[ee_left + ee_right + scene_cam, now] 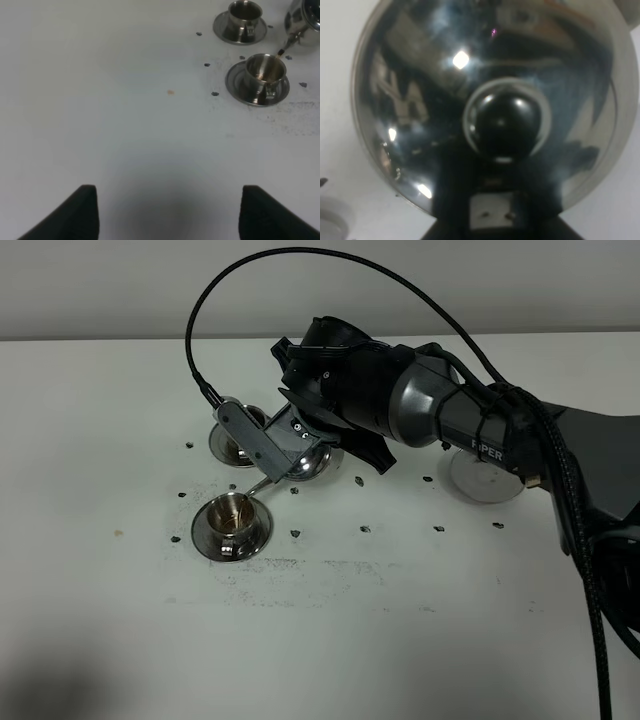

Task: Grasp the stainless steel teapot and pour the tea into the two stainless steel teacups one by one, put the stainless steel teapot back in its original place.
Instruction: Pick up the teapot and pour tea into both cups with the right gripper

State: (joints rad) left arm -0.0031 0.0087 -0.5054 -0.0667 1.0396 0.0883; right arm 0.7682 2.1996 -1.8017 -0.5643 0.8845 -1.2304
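My right gripper [318,440] reaches across the table, shut on the stainless steel teapot [312,462], which is tipped to the left. The handle is hidden by the fingers. The teapot's thin spout [262,483] points down at the rim of the near teacup [232,520] on its saucer. That cup's inside looks brownish, like tea [233,508]. The far teacup [243,17] stands behind it, half hidden in the high view. The round coaster [487,477] lies bare on the right, under the arm. The teapot's lid fills the right wrist view. My left gripper [177,212] is open and holds nothing, well short of the cups.
Small black marks [365,529] dot the white table around the cups and the coaster. A black cable [300,255] arches above the right arm. The right arm's body [590,460] takes up the right edge of the table.
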